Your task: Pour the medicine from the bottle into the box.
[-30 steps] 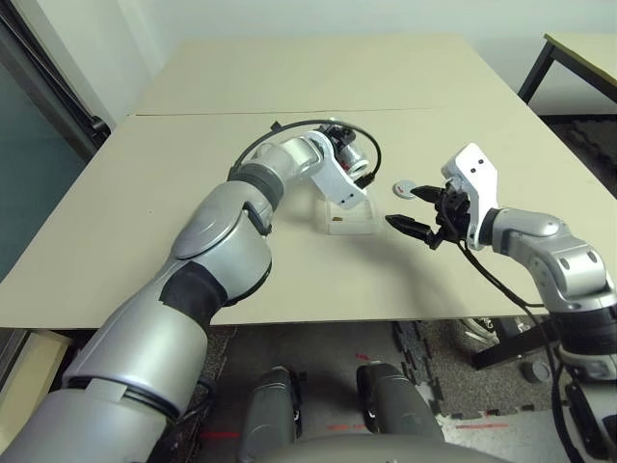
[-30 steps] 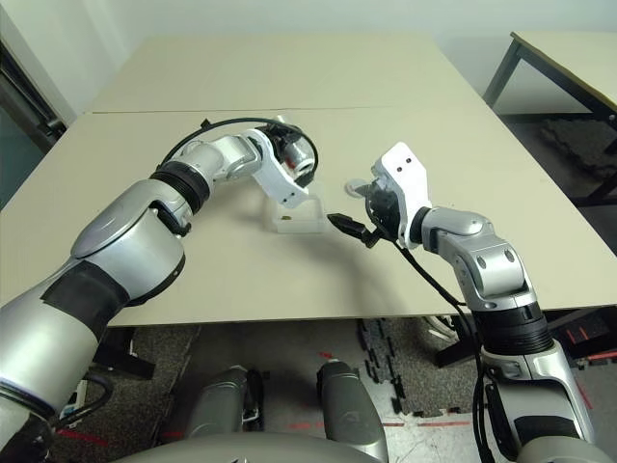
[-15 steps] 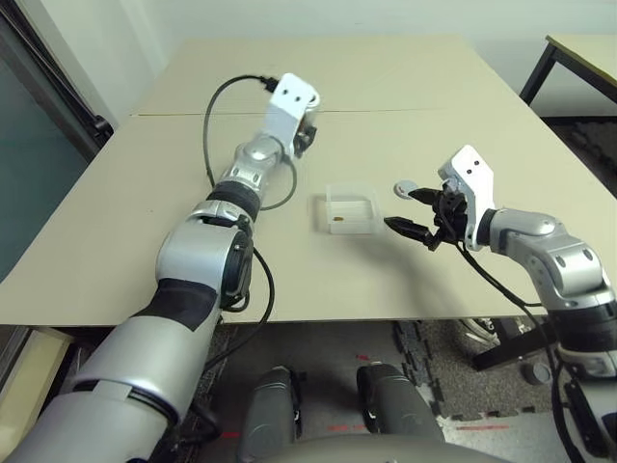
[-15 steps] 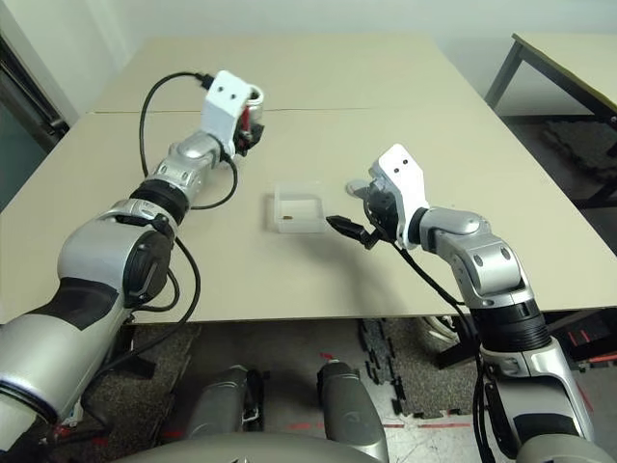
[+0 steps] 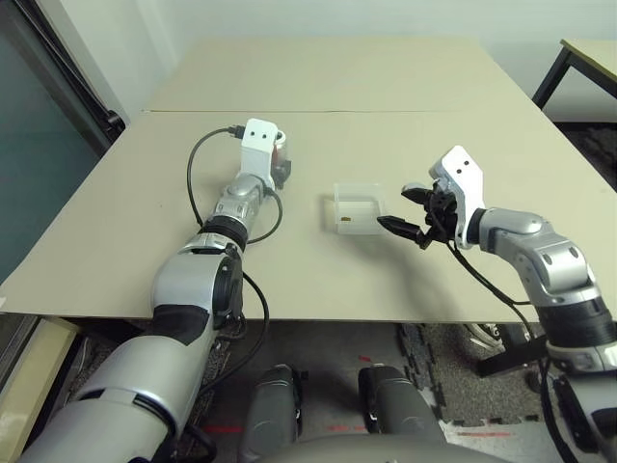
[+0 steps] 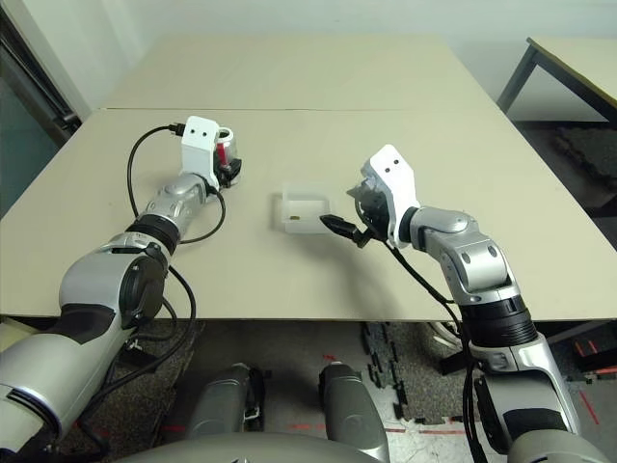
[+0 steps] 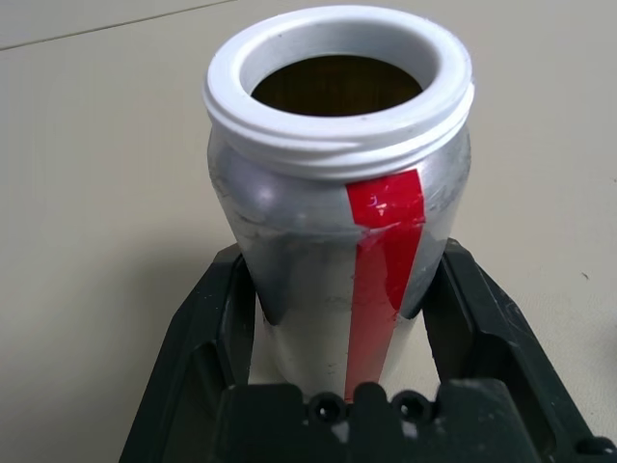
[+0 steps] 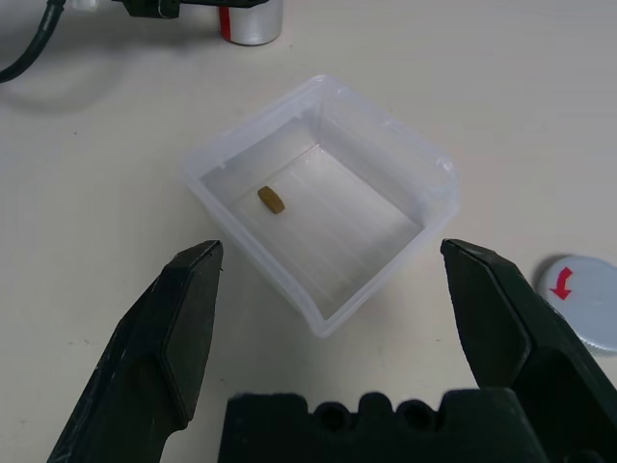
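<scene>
- Bottle (image 7: pixel 318 260), uncapped, upright on the left of the worktop (image 5: pixel 308 280); pinched round its body by the left gripper (image 7: pixel 337 318); probably light, rigid, slick; best gripped mid-body.
- Medicine (image 8: pixel 271 200), one small piece, in the box (image 8: pixel 337 231); likely hard.
- Right gripper (image 8: pixel 333 318), spread, empty.

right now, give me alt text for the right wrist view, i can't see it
A clear plastic box sits on the table with one small tan pill inside, between the spread fingers of the right claw. Beside it lies a round grey cap with a red arrow; beyond is the silver bottle's lower part.
</scene>
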Controlling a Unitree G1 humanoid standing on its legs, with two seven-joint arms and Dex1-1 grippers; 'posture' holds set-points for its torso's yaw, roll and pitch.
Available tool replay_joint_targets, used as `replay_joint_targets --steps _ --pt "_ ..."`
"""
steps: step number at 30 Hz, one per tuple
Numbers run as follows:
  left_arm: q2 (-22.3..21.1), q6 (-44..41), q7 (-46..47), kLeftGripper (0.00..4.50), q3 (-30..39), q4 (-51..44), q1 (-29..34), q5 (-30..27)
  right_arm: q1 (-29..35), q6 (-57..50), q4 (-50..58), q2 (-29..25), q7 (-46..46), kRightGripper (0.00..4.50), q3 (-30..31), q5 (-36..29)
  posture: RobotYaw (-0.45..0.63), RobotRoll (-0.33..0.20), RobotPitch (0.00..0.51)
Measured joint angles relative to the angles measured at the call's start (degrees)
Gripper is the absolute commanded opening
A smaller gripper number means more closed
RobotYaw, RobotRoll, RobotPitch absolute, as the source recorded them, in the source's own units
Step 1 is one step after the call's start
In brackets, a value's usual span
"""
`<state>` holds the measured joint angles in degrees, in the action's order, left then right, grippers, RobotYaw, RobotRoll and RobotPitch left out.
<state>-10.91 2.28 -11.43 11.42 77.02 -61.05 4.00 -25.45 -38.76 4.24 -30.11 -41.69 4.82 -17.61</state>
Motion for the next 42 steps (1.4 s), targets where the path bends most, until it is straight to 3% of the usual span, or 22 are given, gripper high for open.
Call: replay_joint_targets --steps 7,12,42 --pt "-0.01 -0.22 -0.10 2.71 -0.12 -0.68 0.41 -0.01 0.00 0.00 0.01 0.29 0.19 4.50 0.05 0.02 -0.10 0.000 0.078" --pt "-0.06 -0.17 -0.64 4.45 -0.69 -0.73 1.00 0.07 0.00 0.02 0.01 0.52 0.44 4.50 0.06 0.03 -0.10 0.000 0.074" --pt "-0.46 2.70 -2.66 4.45 -0.69 -1.77 3.47 -1.24 0.79 0.01 0.83 1.01 0.75 4.50 0.10 0.01 -0.07 0.000 0.092"
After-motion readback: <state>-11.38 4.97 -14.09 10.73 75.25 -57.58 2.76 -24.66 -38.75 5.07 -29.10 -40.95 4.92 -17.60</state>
